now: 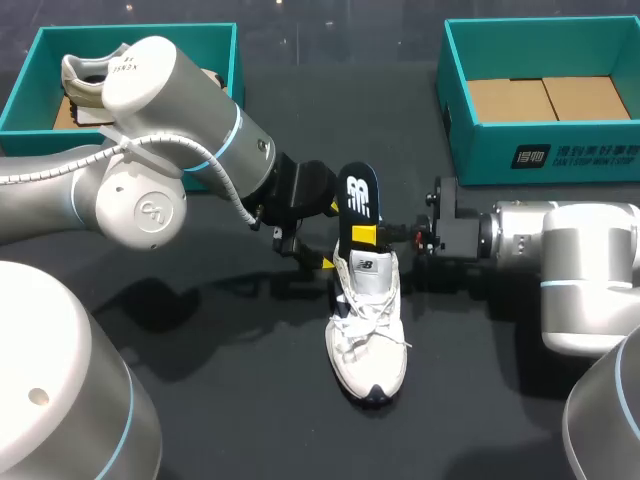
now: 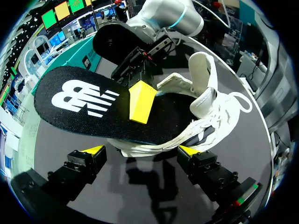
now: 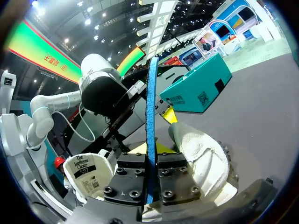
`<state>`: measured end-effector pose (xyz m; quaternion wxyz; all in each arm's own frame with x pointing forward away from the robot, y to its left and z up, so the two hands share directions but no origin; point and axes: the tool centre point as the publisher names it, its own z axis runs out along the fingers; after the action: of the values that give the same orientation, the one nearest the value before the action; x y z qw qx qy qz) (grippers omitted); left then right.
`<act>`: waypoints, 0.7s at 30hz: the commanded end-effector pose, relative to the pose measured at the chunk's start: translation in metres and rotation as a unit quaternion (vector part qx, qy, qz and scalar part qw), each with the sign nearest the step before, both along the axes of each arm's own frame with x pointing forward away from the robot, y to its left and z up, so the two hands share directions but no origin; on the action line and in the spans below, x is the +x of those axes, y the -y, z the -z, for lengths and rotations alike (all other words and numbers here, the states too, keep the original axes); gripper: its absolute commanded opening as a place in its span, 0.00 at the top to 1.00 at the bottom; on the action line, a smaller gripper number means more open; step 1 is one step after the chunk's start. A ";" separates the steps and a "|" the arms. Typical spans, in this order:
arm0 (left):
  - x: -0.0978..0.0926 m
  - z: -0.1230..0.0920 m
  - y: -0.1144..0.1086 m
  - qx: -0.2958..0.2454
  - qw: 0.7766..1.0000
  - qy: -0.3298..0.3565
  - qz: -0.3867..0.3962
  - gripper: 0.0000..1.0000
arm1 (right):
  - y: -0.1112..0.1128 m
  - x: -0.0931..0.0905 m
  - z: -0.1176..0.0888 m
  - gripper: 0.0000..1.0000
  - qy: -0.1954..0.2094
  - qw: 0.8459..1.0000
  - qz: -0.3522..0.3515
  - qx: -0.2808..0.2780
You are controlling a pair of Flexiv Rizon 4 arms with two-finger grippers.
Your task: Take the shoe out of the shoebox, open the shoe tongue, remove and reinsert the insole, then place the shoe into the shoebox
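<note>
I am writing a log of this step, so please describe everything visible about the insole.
The insole is a thin, flat sheet, black on top with a white logo, blue along its edge. It stands tilted up out of the heel opening of the white shoe, its lower end inside. The right pincer is shut on it, one yellow-tipped finger pressing its top face. The open left pincer does not touch it.

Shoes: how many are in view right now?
2. One white shoe lies mid-table; a second shoe sits in the far-left shoebox, partly hidden behind the left arm.
</note>
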<state>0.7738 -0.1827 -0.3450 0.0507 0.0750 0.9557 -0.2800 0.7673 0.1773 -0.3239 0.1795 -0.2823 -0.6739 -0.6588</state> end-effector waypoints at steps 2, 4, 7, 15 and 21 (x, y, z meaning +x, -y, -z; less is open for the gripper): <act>0.000 0.000 0.000 0.000 1.000 0.000 0.000 0.00 | 0.001 -0.012 0.014 1.00 -0.010 1.000 0.005 0.001; 0.000 0.000 0.000 0.000 1.000 0.000 0.000 0.00 | 0.003 -0.016 0.018 1.00 -0.015 1.000 0.006 0.001; 0.000 0.000 0.000 0.000 1.000 0.000 0.000 0.00 | 0.004 -0.022 0.022 1.00 -0.021 1.000 0.008 0.002; 0.000 0.000 0.000 0.000 1.000 0.000 0.000 0.00 | 0.004 -0.026 0.020 0.97 -0.015 1.000 0.009 0.010; 0.000 0.000 0.000 0.000 1.000 0.000 0.000 0.00 | 0.001 -0.013 0.003 0.65 0.012 1.000 0.004 0.018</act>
<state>0.7738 -0.1827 -0.3450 0.0507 0.0750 0.9557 -0.2800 0.7494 0.1760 -0.3289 0.1751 -0.2755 -0.6613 -0.6753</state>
